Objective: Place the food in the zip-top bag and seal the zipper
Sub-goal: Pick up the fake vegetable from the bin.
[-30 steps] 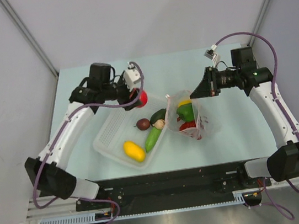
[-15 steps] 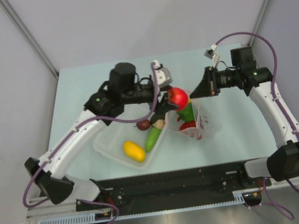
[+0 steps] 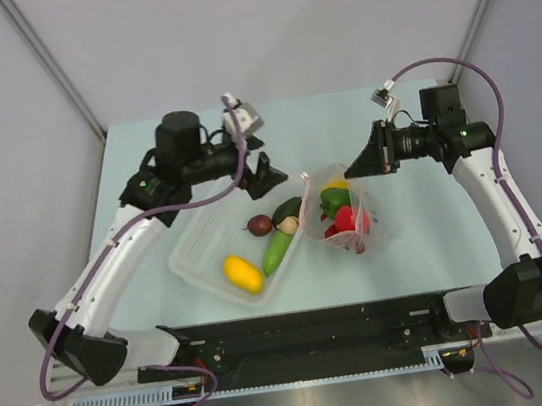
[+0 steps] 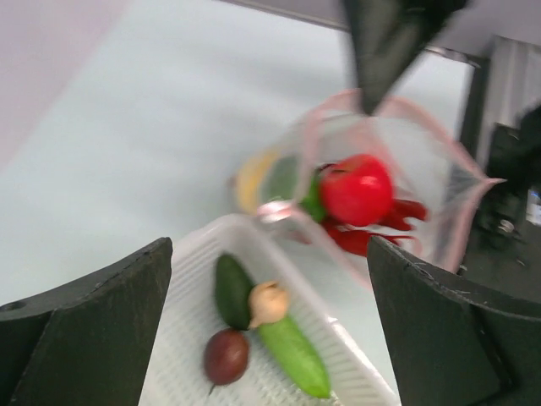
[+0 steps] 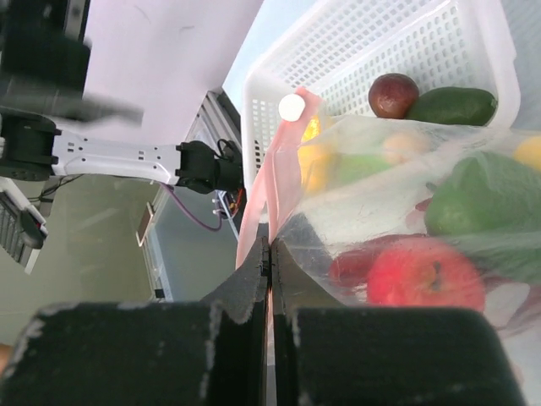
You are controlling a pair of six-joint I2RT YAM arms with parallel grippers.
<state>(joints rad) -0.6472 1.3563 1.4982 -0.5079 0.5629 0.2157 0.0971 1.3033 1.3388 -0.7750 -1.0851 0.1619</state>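
The clear zip-top bag (image 3: 366, 218) stands open at centre right, holding the red tomato (image 3: 350, 219), green pepper (image 3: 332, 201), a yellow piece (image 3: 333, 186) and the red lobster (image 3: 333, 231). My right gripper (image 3: 355, 167) is shut on the bag's pink zipper edge (image 5: 275, 161) and holds the mouth up. My left gripper (image 3: 265, 175) is open and empty, above the white basket's far corner, left of the bag. In the left wrist view the tomato (image 4: 356, 188) lies inside the bag (image 4: 423, 144).
The white mesh basket (image 3: 195, 249) lies left of the bag. It holds a yellow piece (image 3: 242, 273), green cucumber (image 3: 278, 250), dark plum (image 3: 258, 226), beige mushroom (image 3: 289, 225) and a dark green piece (image 3: 287, 209). The basket's right corner touches the bag.
My left gripper carried the tomato from the basket to the bag's mouth, let it go inside, and pulled back left, now open. The right arm held still.
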